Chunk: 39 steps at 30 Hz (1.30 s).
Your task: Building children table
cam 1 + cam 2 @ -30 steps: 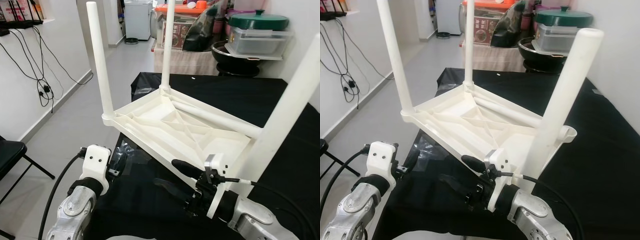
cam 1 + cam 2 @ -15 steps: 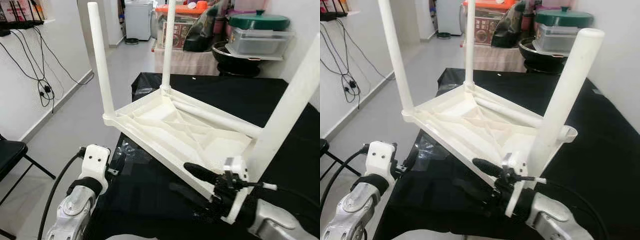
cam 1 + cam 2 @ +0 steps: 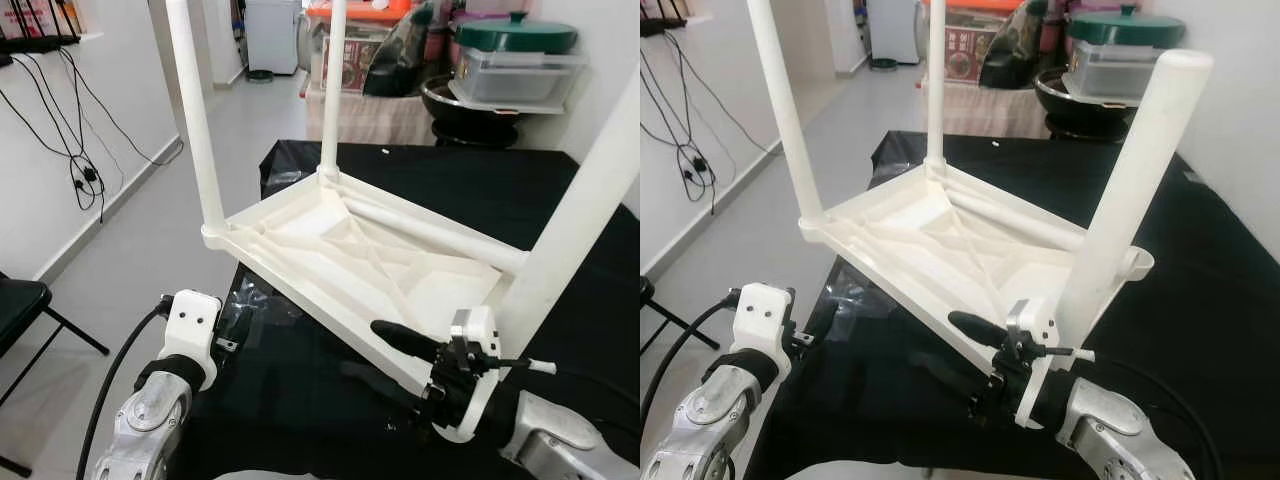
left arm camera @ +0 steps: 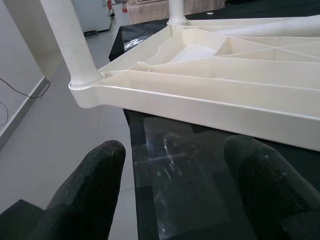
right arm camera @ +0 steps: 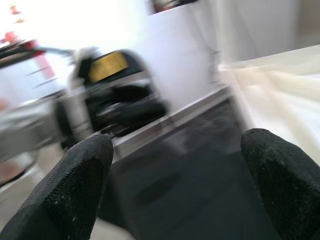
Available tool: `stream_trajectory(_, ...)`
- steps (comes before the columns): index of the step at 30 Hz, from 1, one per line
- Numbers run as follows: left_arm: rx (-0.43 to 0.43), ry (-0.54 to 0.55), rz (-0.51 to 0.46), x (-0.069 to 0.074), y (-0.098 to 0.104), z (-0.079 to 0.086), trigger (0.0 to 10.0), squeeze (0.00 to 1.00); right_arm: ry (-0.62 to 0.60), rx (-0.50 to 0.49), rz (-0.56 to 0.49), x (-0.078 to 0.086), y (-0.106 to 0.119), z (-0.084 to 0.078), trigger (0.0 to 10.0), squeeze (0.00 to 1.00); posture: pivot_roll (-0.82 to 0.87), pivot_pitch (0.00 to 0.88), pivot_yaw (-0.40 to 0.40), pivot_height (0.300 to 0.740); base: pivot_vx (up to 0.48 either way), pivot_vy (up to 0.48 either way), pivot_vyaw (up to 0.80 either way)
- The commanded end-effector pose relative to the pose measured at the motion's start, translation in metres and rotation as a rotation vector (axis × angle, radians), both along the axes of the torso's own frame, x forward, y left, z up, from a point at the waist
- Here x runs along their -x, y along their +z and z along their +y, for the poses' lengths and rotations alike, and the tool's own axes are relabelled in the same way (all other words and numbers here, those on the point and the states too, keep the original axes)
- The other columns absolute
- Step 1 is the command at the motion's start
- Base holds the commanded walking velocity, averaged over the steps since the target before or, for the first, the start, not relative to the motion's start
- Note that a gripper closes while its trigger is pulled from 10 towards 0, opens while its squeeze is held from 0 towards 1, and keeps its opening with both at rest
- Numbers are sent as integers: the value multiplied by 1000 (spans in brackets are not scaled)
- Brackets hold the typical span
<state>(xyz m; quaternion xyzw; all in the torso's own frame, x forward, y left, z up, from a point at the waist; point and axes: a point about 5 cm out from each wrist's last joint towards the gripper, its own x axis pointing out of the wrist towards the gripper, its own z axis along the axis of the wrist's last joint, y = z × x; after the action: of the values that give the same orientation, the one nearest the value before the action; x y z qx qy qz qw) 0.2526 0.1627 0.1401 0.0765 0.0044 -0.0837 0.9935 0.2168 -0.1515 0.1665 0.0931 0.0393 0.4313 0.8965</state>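
Now that my right gripper (image 3: 385,385) has slid along the near rim toward the closest leg (image 3: 570,230), fingers spread around the edge and gripping nothing, I judge I'm re-placing my hold on the upturned white table (image 3: 360,255) tilted on the black tabletop (image 3: 470,190), my left gripper (image 4: 175,195) open beside it.

The children table (image 3: 350,250) is plain cream-white plastic, legs and ribbed underside alike. Beneath it, the cloth (image 3: 560,200) is solid black. Behind the table, a pot lid (image 3: 515,40) is dark green and a box lid (image 3: 370,17) orange.
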Motion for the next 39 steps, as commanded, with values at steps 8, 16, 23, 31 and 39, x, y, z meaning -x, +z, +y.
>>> stream_trajectory(8,-20,-61,-20,5,2,-2,10000,0,-35,-10,-9,-6,-2,9,10000,0,-74,14,-23,740,0,0,0)
stream_trajectory(16,-2,-96,-5,7,0,-6,10000,0,10,-16,0,-4,-3,17,10000,0,-74,15,-26,740,0,-287,0)
stream_trajectory(23,0,-101,-2,8,-1,-6,10000,0,119,5,19,5,-2,11,10000,0,-76,10,-26,740,0,-480,0)
stream_trajectory(31,18,-107,-2,7,0,-8,10000,0,414,63,137,35,-3,-5,10000,0,-74,5,-26,740,0,-360,0)
stream_trajectory(39,36,-112,-2,7,1,-8,10000,0,392,232,191,30,-6,-35,10000,0,-68,5,-31,740,0,0,0)
